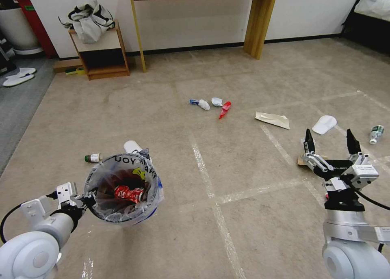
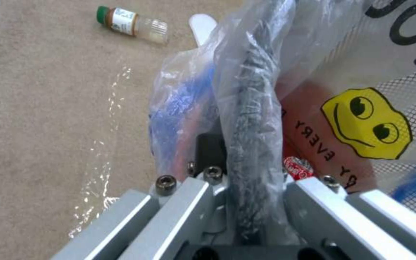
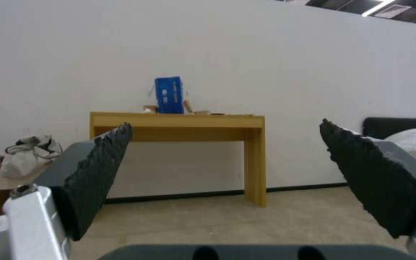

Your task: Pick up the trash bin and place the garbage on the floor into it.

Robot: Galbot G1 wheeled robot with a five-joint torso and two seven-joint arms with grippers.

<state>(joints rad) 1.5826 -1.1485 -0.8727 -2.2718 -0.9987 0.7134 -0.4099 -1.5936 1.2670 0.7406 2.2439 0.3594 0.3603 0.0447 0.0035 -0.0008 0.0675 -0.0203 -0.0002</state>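
Pinching the trash bin (image 1: 122,187) rim at nine o'clock, my left gripper (image 1: 83,197) finds it light, its liner slippery; right gripper (image 1: 330,145) gapes empty.

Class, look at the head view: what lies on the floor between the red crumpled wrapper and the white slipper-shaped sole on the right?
In the head view, a flat tan paper bag lies on the carpet between the red crumpled wrapper and the white slipper-shaped sole.

Trash bin (image 1: 122,189): partly red, partly blue; liner black-lettered, yellow face. Floor wrapper (image 1: 224,109) red.
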